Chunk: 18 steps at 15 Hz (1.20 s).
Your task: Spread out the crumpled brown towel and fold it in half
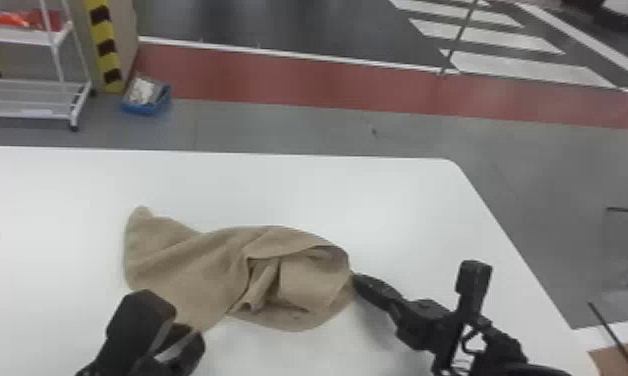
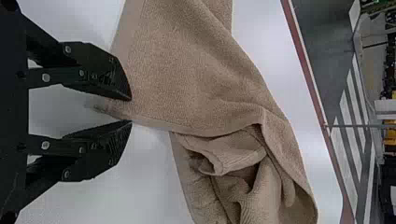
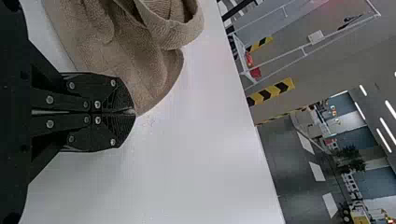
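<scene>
The brown towel (image 1: pixel 193 260) lies crumpled on the worktop (image 1: pixel 378 195). At the towel's right end, the right gripper (image 1: pixel 356 280) has its fingers clamped on the edge; by its near side, the left gripper's (image 1: pixel 173 319) fingers stand apart, a corner showing between

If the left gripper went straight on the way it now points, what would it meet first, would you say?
Most likely the brown towel, which lies directly ahead of the open left gripper, though the gripper's height above the cloth is unclear.
</scene>
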Each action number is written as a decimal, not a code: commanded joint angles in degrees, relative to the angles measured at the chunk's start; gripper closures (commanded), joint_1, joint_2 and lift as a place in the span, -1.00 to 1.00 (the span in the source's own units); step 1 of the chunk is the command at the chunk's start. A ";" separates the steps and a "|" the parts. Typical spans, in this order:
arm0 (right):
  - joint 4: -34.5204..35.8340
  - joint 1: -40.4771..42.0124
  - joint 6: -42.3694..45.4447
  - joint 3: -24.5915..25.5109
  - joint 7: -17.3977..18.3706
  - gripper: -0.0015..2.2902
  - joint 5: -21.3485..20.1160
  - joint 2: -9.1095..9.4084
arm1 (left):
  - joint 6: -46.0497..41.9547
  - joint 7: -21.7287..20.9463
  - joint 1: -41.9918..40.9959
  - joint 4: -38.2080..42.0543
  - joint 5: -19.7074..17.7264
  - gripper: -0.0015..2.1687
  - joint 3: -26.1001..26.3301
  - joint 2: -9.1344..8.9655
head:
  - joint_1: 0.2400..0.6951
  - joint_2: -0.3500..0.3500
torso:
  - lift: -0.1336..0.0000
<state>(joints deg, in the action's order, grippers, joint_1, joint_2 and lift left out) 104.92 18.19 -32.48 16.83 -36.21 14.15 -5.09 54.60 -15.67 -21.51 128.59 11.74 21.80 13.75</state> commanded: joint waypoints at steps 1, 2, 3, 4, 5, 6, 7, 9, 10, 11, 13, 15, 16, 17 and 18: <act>0.20 0.09 0.00 0.14 0.00 0.05 0.00 -0.01 | 2.49 2.13 0.24 0.08 -0.14 0.53 -0.10 -1.09 | 1.00 -0.72 | -0.86; 0.55 0.27 0.00 0.22 -0.09 0.05 0.00 -0.01 | 2.66 3.10 0.06 0.35 -0.14 0.57 -0.18 -1.09 | 1.00 -0.71 | -0.86; 1.34 0.53 -0.18 0.40 -0.18 0.05 0.00 -0.01 | 2.66 3.19 -0.20 0.70 -0.23 0.57 -0.53 -1.09 | 1.00 -0.69 | -0.86; 2.04 0.62 -0.18 0.84 -0.18 0.05 -0.18 -0.01 | 2.66 3.28 -0.38 1.40 -0.23 0.57 -0.71 -1.09 | 1.00 -0.68 | -0.86; 3.27 0.70 -0.53 1.19 -0.26 0.05 -0.44 -0.01 | 2.66 3.36 -0.82 2.28 -0.32 0.57 -1.24 -0.92 | 1.00 -0.68 | -0.86; 5.12 1.06 -1.06 1.54 -0.35 0.05 -1.41 -0.27 | 3.19 3.98 -1.08 3.95 -0.58 0.57 -1.68 -0.74 | 1.00 -0.68 | -0.86; 7.05 1.32 -1.23 2.07 -1.41 0.05 -3.08 -0.80 | 6.00 3.89 -1.43 6.76 -0.58 0.57 -3.08 -0.57 | 1.00 -0.68 | -0.86; 10.74 0.88 -3.16 3.91 -5.71 0.05 -6.77 -1.15 | 8.11 3.19 -2.40 11.24 -1.11 0.57 -5.81 0.58 | 1.00 -0.65 | -0.86; 12.50 0.35 -3.87 4.79 -9.23 0.05 -8.26 -1.42 | 9.17 2.84 -2.40 12.91 -1.64 0.57 -6.86 1.19 | 1.00 -0.63 | -0.86; 14.08 0.09 -4.04 4.97 -12.22 0.05 -10.20 -2.21 | 10.57 2.66 -2.31 14.23 -1.99 0.57 -7.83 1.72 | 1.00 -0.61 | -0.86; 17.34 -0.61 -3.16 5.85 -21.27 0.04 -14.42 -3.96 | 12.68 2.57 -1.17 17.48 -2.25 0.57 -9.32 2.42 | 1.00 -0.51 | -0.86; 19.45 -2.99 -2.29 8.84 -26.89 0.04 -17.23 -4.76 | 15.67 2.75 0.76 20.03 -3.48 0.57 -11.70 2.42 | 1.00 -0.44 | -0.86; 19.80 -4.39 -2.29 10.51 -29.09 0.04 -17.58 -5.46 | 17.43 2.66 1.73 21.26 -4.89 0.57 -13.98 2.42 | 1.00 -0.42 | -0.86; 19.97 -5.62 -2.46 11.65 -30.41 0.04 -17.14 -6.16 | 18.49 2.66 2.87 21.88 -5.94 0.57 -15.48 2.42 | 1.00 -0.42 | -0.86; 19.97 -7.38 -3.87 13.14 -30.41 0.04 -16.17 -6.51 | 20.24 2.66 4.19 22.49 -7.44 0.57 -17.50 2.51 | 1.00 -0.41 | -0.86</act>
<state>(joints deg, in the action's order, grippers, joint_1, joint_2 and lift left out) 124.72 12.99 -35.14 28.01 -66.58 -2.86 -10.91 72.67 -13.00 -19.04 150.06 6.16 6.92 16.18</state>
